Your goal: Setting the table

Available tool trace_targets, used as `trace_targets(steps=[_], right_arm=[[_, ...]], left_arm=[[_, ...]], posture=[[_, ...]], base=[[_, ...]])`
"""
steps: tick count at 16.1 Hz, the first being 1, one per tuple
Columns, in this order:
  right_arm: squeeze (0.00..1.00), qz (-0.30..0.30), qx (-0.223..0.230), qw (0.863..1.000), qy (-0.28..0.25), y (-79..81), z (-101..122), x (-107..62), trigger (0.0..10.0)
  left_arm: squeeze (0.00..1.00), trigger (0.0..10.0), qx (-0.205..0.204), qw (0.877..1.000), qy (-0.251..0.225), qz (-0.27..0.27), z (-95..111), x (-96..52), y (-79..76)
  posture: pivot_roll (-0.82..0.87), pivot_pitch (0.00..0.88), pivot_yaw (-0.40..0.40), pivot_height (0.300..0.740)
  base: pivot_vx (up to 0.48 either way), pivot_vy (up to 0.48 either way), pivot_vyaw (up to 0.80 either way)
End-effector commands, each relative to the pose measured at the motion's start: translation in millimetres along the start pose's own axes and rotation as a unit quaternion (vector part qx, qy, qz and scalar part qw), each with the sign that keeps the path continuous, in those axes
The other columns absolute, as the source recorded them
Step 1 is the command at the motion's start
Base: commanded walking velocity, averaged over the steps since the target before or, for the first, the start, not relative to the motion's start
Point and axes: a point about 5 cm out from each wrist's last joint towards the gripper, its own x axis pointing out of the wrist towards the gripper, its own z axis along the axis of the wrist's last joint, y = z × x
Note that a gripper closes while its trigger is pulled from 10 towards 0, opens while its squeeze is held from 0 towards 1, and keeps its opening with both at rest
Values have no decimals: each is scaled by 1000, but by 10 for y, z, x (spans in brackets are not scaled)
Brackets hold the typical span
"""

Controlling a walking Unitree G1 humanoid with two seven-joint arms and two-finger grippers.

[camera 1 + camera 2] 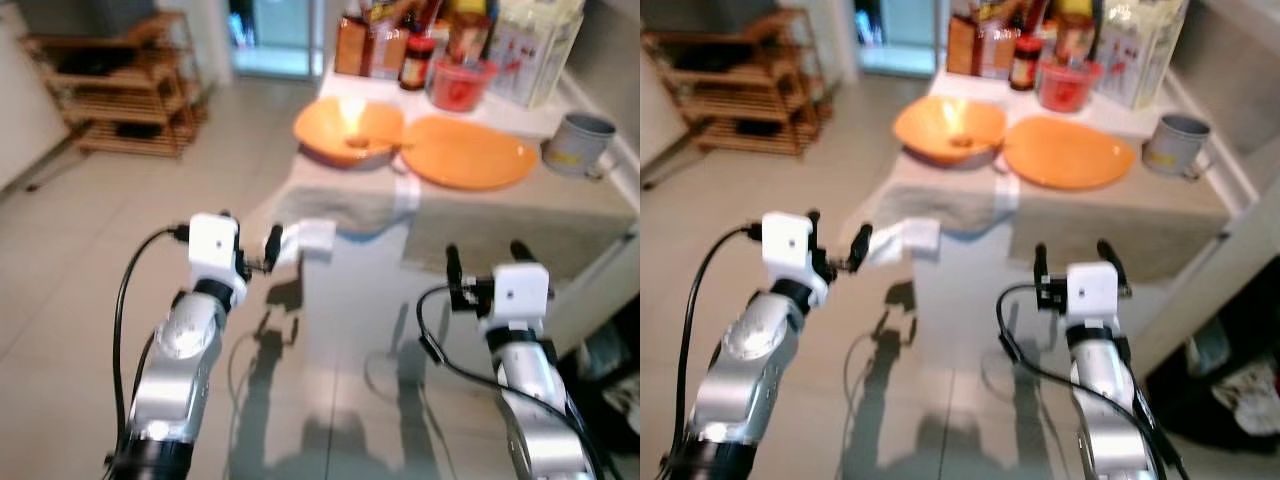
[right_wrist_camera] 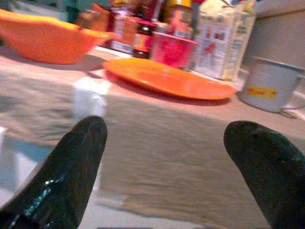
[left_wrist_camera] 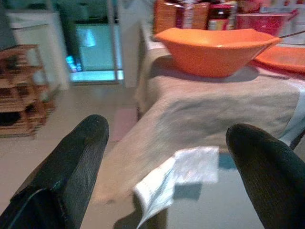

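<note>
1. A narrow desk (image 1: 350, 300) is seen ahead of the robot, with two beige placemats laid side by side over its near edge.
2. The left placemat (image 1: 335, 208) and the right placemat (image 1: 520, 240) are separated by a pale strip.
3. An orange bowl (image 1: 348, 130) is set on the far part of the left placemat, and something small lies inside it, too blurred to be identified.
4. An orange plate (image 1: 468, 152) is placed just beside the bowl, to its right, at the far edge of the right placemat.
5. A grey metal mug (image 1: 577, 144) with a yellow label stands to the right of the plate, near the desk's right edge.
6. Behind the bowl and plate, a red container (image 1: 460, 84), a dark jar (image 1: 416, 62) with a red lid and several boxes and cartons are crowded at the far end of the desk.
7. A folded white napkin (image 1: 314, 238) lies at the near edge of the left placemat.
8. The left end effector (image 1: 250, 240) is held raised at the desk's left near corner, its fingers spread apart and empty, with the napkin just beyond them.
9. The right end effector (image 1: 487, 262) is held in front of the near edge of the desk, facing the right placemat, its fingers likewise parted with nothing between them.
10. A wooden slatted rack (image 1: 120, 85) stands on the tiled floor (image 1: 60, 280) well to the left.
</note>
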Motion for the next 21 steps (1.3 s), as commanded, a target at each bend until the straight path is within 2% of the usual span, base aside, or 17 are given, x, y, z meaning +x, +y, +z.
trace_targets(steps=[1,2,5,11,14,16,18,21], right_arm=[[0,-10,-13,1000,5,-81,-21,-9,10000],[0,-11,-16,1000,1,-87,0,-1,10000],[0,-13,-22,1000,-7,-115,43,27,10000],[0,-5,-27,999,-22,-147,146,150,10000],[0,10,-25,999,-25,-96,127,247,10000],[0,29,-17,999,-27,22,139,391,10000],[0,35,-5,999,-26,74,156,497,10000],[0,34,-2,999,-28,59,171,605,10000]], left_arm=[[43,10000,0,1000,-6,-18,34,43,-94],[0,10000,1,1000,-10,-23,46,46,-106],[0,10000,9,999,-14,-29,53,46,-133],[0,10000,7,1000,-12,-7,48,51,-105],[0,10000,6,1000,-13,-6,54,52,-100],[0,10000,8,1000,-13,-7,57,49,-102],[0,10000,12,1000,-14,-7,71,43,-91],[0,10000,18,1000,-15,-1,88,15,-43]], posture=[[27,0,0,740],[27,0,0,740],[23,0,-3,740],[30,3,-7,740],[35,7,-2,740],[50,8,3,740],[69,8,0,740],[88,8,-4,740]], base=[[435,0,0],[446,0,0],[439,0,0],[0,0,0],[0,0,0],[0,0,0],[0,0,0],[0,0,0]])
